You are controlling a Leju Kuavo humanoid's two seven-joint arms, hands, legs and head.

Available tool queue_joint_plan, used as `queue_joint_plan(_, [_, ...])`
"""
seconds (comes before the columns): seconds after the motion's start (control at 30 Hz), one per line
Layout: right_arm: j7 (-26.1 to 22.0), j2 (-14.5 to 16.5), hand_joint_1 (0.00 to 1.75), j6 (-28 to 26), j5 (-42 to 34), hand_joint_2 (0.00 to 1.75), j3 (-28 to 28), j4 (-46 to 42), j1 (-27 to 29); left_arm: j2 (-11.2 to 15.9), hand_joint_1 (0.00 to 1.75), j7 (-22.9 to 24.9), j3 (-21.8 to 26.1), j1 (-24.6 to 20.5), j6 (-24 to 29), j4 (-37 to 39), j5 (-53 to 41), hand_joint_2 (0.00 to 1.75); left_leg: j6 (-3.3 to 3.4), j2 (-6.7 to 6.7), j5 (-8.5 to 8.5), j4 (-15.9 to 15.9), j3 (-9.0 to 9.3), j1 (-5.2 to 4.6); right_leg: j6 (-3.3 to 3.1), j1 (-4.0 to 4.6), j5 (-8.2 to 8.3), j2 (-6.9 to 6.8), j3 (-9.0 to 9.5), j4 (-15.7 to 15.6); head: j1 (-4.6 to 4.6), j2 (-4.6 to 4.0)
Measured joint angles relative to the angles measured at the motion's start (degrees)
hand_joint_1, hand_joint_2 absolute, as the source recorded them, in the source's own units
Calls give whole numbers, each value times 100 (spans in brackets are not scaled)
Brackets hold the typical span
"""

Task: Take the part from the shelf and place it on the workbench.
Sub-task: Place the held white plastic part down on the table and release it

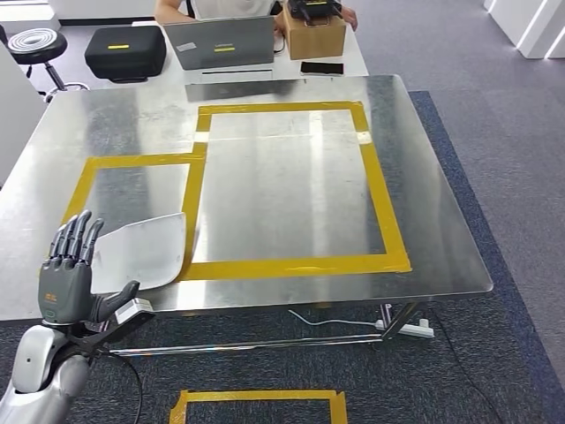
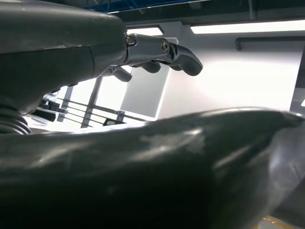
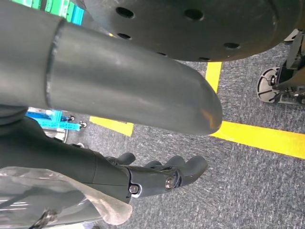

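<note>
The part (image 1: 143, 252), a white curved sheet panel, lies flat on the steel workbench (image 1: 280, 194) near its front left corner, its right edge over the yellow tape outline. My left hand (image 1: 66, 278) stands upright at the part's left end, just off the bench's front edge, fingers spread and thumb out under the part's near edge, holding nothing. In the left wrist view its fingers (image 2: 162, 50) are stretched out with nothing between them. My right hand (image 3: 158, 174) hangs over grey carpet, fingers loosely bent and holding nothing.
At the far side sit a laptop (image 1: 220, 44), a black case (image 1: 125, 51), a cardboard box (image 1: 313, 35) and a phone (image 1: 321, 68), with a person (image 1: 180, 9) behind. A stool (image 1: 36, 44) stands far left. A power strip (image 1: 406, 329) lies under the bench.
</note>
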Motion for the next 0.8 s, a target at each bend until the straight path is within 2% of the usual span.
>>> queue_joint_plan(0.1, [1, 0, 0, 0, -16, 0, 0, 0, -1, 0, 0, -14, 27, 0, 0, -3, 26, 0, 47, 0, 6, 15, -8, -5, 49, -5, 17, -1, 12, -13, 0, 1])
queue_joint_plan(0.17, [2, -1, 0, -1, -28, 0, 0, 0, 0, -4, 0, -16, 42, -2, 1, -19, 46, 0, 98, 12, 68, -52, 7, 26, 89, -1, -46, -1, -12, 26, 3, 1])
queue_joint_plan(0.23, [3, -2, 0, -2, -41, 0, 0, 1, -1, -11, 0, -23, 43, 0, 3, -36, 61, 0, 136, 28, 121, -120, 7, 59, 114, 2, -354, -3, -169, 392, 18, 1])
queue_joint_plan(0.3, [6, -3, 0, -2, -51, 0, 0, 1, 3, -27, 0, -31, 41, 13, 4, -41, 66, 0, 148, 36, 144, -123, -30, 61, 140, 0, -746, -4, -452, 1103, 27, 1])
queue_joint_plan(0.33, [8, -4, 0, -2, -54, 0, 0, 1, 7, -37, 0, -32, 39, 20, 4, -42, 66, 0, 143, 38, 157, -119, -52, 63, 155, -4, -839, -5, -553, 1380, 26, 1])
queue_joint_plan(0.37, [9, -7, 0, -2, -57, 0, 0, 2, 11, -46, 0, -31, 35, 24, 4, -42, 66, 0, 132, 40, 171, -112, -75, 69, 168, -8, -822, -7, -569, 1475, 27, 1])
queue_joint_plan(0.4, [11, -11, 0, -2, -59, 0, 0, 2, 14, -54, 0, -30, 32, 26, 3, -42, 66, 0, 115, 40, 184, -100, -99, 79, 181, -14, -698, -9, -475, 1343, 27, 0])
queue_joint_plan(0.47, [13, -17, 0, -2, -62, 0, 0, 2, 6, -61, 0, -27, 28, 27, 3, -42, 66, 0, 72, 35, 201, -55, -146, 102, 214, -39, -380, -4, -51, 604, 29, 0])
queue_joint_plan(0.5, [14, -19, 0, -2, -62, 0, 0, 1, -2, -63, 0, -23, 29, 26, 3, -42, 66, 0, 39, 31, 210, -30, -172, 104, 204, -41, -272, 16, 143, 280, 28, 0])
queue_joint_plan(0.53, [14, -19, 0, -2, -62, 0, 0, 1, -10, -65, 0, -20, 29, 24, 3, -43, 66, 0, 0, 26, 224, -7, -194, 100, 185, -44, -226, 35, 259, 71, 26, 1])
queue_joint_plan(0.57, [14, -18, 0, -1, -62, 0, 0, 0, -16, -66, 0, -17, 29, 21, 4, -44, 66, 0, -44, 19, 245, 6, -215, 93, 147, -37, -232, 54, 294, -2, 26, 1])
queue_joint_plan(0.63, [15, -19, 0, -1, -62, 0, 0, 0, -15, -67, 0, -14, 28, 20, 4, -44, 66, 0, -117, 4, 298, 16, -244, 93, 39, -29, -184, 53, 237, 3, 21, 1])
queue_joint_plan(0.67, [18, -20, 0, -3, -63, 0, 0, 1, -13, -66, 0, -13, 29, 23, 4, -45, 66, 0, -146, 6, 265, 48, -272, 102, -21, -29, -155, 37, 210, -1, 20, 1])
queue_joint_plan(0.7, [19, -24, 0, -6, -64, 0, 0, 1, -11, -65, 0, -11, 29, 28, 4, -45, 67, 0, -169, 15, 143, 155, -318, 112, -75, -29, -111, 19, 175, -6, 13, 1])
queue_joint_plan(0.73, [21, -28, 0, -8, -65, 0, 0, 2, -10, -63, 0, -9, 29, 29, 4, -45, 67, 0, -188, 28, -65, 364, -390, 121, -123, -28, -68, -1, 132, -13, 8, 1])
queue_joint_plan(0.8, [21, -34, 0, -8, -67, 0, 0, 2, -10, -62, 0, -1, 27, 34, 4, -44, 69, 0, -217, 50, -616, 1083, -586, 125, -170, -1, 14, -30, 42, -10, -5, 0])
